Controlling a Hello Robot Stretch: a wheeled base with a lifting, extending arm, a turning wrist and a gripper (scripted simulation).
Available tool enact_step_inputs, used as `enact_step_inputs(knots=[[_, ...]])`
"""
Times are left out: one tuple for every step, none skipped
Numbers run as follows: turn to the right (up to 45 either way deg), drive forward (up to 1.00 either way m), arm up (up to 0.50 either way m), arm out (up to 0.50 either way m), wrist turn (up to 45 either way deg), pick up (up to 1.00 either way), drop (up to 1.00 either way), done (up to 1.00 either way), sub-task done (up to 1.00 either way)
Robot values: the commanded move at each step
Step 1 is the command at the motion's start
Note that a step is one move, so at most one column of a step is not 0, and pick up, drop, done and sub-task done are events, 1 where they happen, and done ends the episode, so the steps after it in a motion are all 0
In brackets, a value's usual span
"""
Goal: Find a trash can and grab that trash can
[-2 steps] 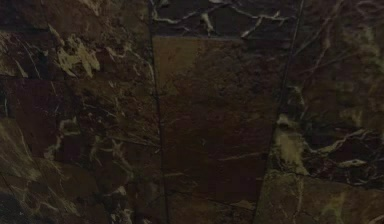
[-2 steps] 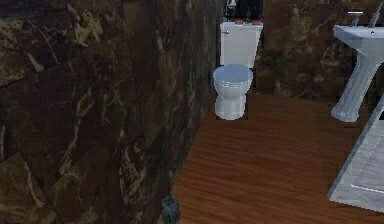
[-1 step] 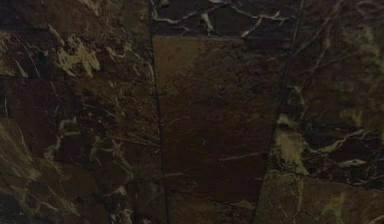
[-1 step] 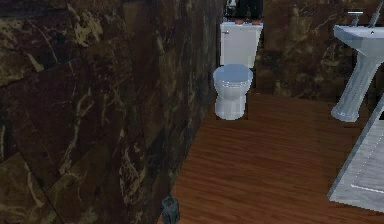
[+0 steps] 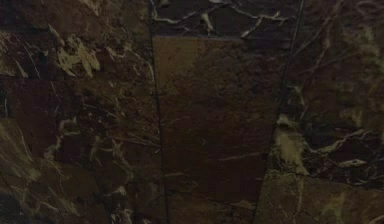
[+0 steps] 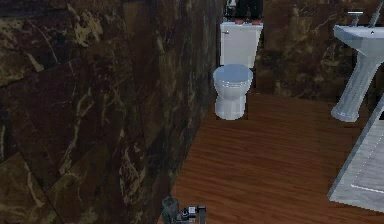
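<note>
— Pose of the arm?

— Drawn in low at the arm side view's bottom edge. Just the gripper (image 6: 172, 210) as a dark stub, with small white squares (image 6: 196, 211) right beside it. Cut off below by the edge.

— Holding anything?

— Cannot tell. Far end too small and dark to make out against the wooden floor (image 6: 270, 160). Grip width likewise beyond telling.

— Counts?

— One toilet (image 6: 232, 90), well beyond the gripper and a little to its right, with one tank (image 6: 240, 45) just behind the bowl. One pedestal sink (image 6: 357, 60), farther out still and well to the gripper's right, clipped at the right edge. One white slanted panel (image 6: 362, 160) off to the gripper's right, cut by the side edge; hard to say what. One dark marble wall (image 6: 90, 110) running along the gripper's left.

— And the trash can?

— Cannot tell where. Atop the tank, something dark and reddish (image 6: 245, 8), cropped by the top edge and too small to name.

— Straight ahead?

— Up close in the forward view, dark veined marble (image 5: 80, 110), with a browner panel (image 5: 210, 110) in the middle between thin seams.
</note>
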Motion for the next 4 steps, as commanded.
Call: enact_step_inputs(knots=[[0.0, 0.0, 0.0, 0.0, 45.0, 0.0, 0.0, 0.0, 0.0], [0.0, 0.0, 0.0, 0.0, 45.0, 0.0, 0.0, 0.0, 0.0], [0.0, 0.0, 0.0, 0.0, 45.0, 0.0, 0.0, 0.0, 0.0], [0.0, 0.0, 0.0, 0.0, 15.0, 0.0, 0.0, 0.0, 0.0]])
